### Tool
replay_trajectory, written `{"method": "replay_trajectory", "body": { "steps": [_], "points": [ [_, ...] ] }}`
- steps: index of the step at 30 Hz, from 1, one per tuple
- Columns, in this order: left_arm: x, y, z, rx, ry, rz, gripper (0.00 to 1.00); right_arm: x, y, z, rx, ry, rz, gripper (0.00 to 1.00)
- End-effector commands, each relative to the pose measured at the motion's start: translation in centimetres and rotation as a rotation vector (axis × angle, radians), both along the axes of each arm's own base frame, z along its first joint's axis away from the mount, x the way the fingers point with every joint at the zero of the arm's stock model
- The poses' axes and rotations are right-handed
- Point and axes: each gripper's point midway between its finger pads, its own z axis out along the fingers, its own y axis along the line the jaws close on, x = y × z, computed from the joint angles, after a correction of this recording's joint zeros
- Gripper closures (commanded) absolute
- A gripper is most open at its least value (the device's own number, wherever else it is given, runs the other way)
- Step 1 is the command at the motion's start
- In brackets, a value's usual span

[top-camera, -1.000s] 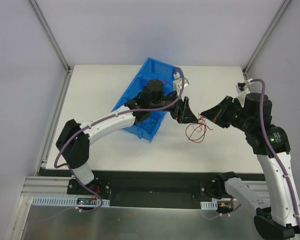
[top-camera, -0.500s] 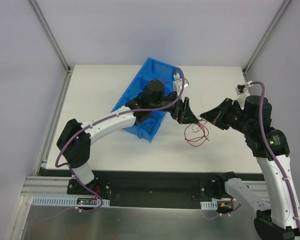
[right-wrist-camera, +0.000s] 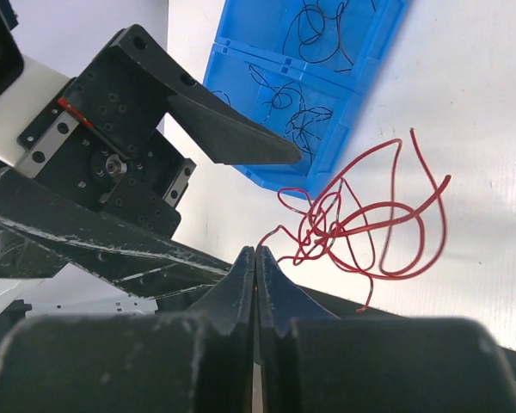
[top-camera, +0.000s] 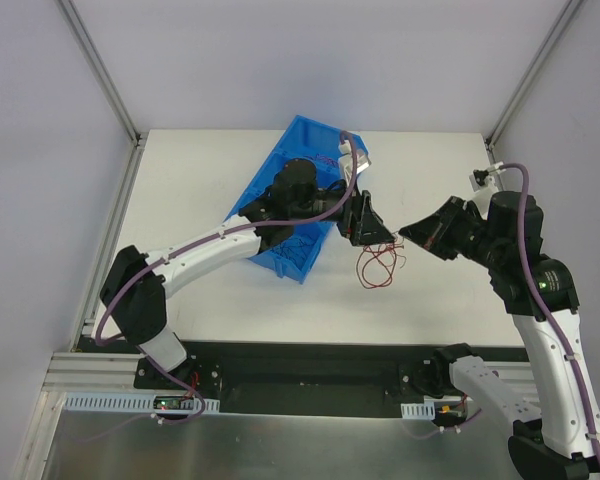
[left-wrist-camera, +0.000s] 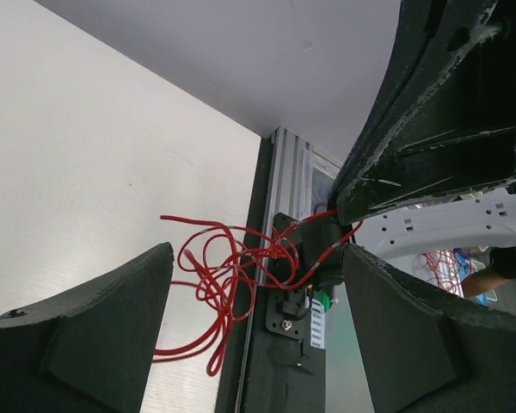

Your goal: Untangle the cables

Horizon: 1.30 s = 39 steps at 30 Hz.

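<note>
The white counter (top-camera: 210, 290) carries a blue bin (top-camera: 280, 160) at the back, and its compartments hold loose black cables (right-wrist-camera: 284, 103). In front of the bin the two arms meet nose to nose.

The left gripper (left-wrist-camera: 258, 258) has its jaws spread wide apart and grips nothing. The right gripper (right-wrist-camera: 255, 254) has its jaws pressed together, and one strand of the red cables (right-wrist-camera: 322, 228) runs up to their tip, so I'd say they are pinching it. The rest of the red knot dangles below and between the two grippers, just right of the bin. I cannot tell whether its lowest loops touch the counter.

From here it looks like the step is getting a second hold so the knot can be drawn open. I would bring the open left jaws onto a single outer loop, away from the dense middle, and close only once that wire sits fully between the pads. Then the arms should part slowly, since a wire this thin could slip out or cinch the knot tighter.
</note>
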Motion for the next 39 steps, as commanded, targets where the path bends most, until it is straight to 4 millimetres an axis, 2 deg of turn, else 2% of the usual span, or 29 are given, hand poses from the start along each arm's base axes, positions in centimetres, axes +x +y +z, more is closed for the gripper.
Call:
{"method": "replay_trajectory", "body": {
  "steps": [1, 5, 9, 14, 16, 19, 22, 23, 25, 27, 29, 34, 37, 39],
  "points": [
    [0.4, -0.7, 1.9, -0.044, -0.063, 0.000, 0.22, 0.1, 0.7, 1.6, 0.054, -0.046, 0.022, 1.00],
    [1.8, -1.4, 0.8, -0.023, -0.064, 0.043, 0.23, 0.1, 0.8, 1.7, 0.064, -0.043, 0.023, 1.00],
    [2.7, -2.4, 0.7, -0.020, -0.051, 0.062, 0.23, -0.1, 1.1, 1.7, 0.084, -0.036, 0.032, 1.00],
    [3.7, -3.2, -2.0, 0.036, 0.000, 0.091, 0.23, 0.0, 1.2, 2.6, 0.121, -0.055, 0.018, 1.00],
    [3.6, -3.3, -4.4, 0.081, 0.020, 0.089, 0.23, 0.5, 1.2, 4.1, 0.149, -0.098, -0.002, 1.00],
    [3.5, -3.4, -9.4, 0.164, 0.075, 0.078, 0.24, 1.4, 1.4, 6.7, 0.208, -0.155, -0.025, 1.00],
    [4.2, -2.6, -17.3, 0.314, 0.118, 0.121, 0.26, 2.0, 1.2, 10.0, 0.266, -0.237, -0.057, 1.00],
    [4.4, -2.2, -19.8, 0.381, 0.144, 0.133, 0.27, 1.8, 0.9, 11.8, 0.276, -0.276, -0.070, 1.00],
    [4.5, -1.5, -22.7, 0.452, 0.160, 0.117, 0.28, 1.4, 0.0, 14.0, 0.251, -0.333, -0.103, 1.00],
    [4.3, -1.3, -24.0, 0.485, 0.153, 0.104, 0.28, 0.9, -1.2, 15.5, 0.214, -0.374, -0.146, 1.00],
    [4.5, -1.3, -23.7, 0.483, 0.145, 0.102, 0.28, 0.4, -2.3, 16.5, 0.188, -0.403, -0.189, 1.00],
    [3.9, -1.0, -21.9, 0.459, 0.120, 0.081, 0.30, 0.1, -3.9, 16.2, 0.131, -0.426, -0.261, 1.00],
    [2.9, -1.0, -19.2, 0.404, 0.101, 0.028, 0.30, 0.2, -4.0, 15.2, 0.110, -0.402, -0.262, 1.00],
    [2.5, -1.0, -16.4, 0.361, 0.068, 0.007, 0.29, 0.3, -4.1, 14.5, 0.091, -0.394, -0.264, 1.00]
  ]
}}
